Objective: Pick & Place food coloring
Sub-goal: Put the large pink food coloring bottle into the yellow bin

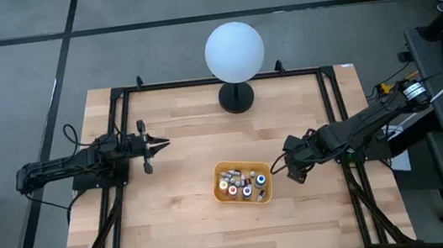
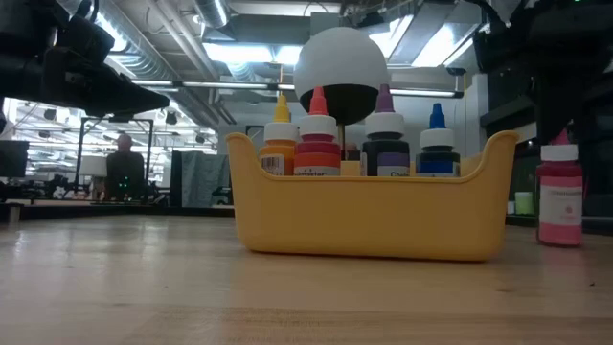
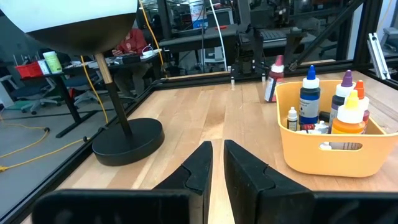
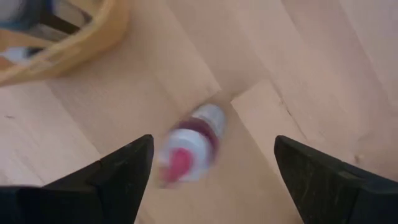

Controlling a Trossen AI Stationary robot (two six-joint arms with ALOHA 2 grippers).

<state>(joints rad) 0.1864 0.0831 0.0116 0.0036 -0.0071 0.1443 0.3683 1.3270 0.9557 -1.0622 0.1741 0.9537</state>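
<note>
A pink food coloring bottle (image 4: 189,148) with a pale cap stands upright on the table just right of the yellow basket (image 1: 245,196), also seen in the low view (image 2: 560,196). My right gripper (image 4: 212,142) is open above it, one finger on either side, touching nothing. Inside the basket stand the orange (image 2: 279,144), red (image 2: 317,144), purple (image 2: 385,142) and blue (image 2: 437,144) bottles. My left gripper (image 1: 156,145) waits shut over the table's left half, away from the basket.
A lamp with a white globe (image 1: 234,50) and a round black base (image 1: 236,98) stands at the table's far middle. A black frame (image 1: 117,103) runs along the table's edges. Bare wood lies between my left gripper and the basket and along the near edge.
</note>
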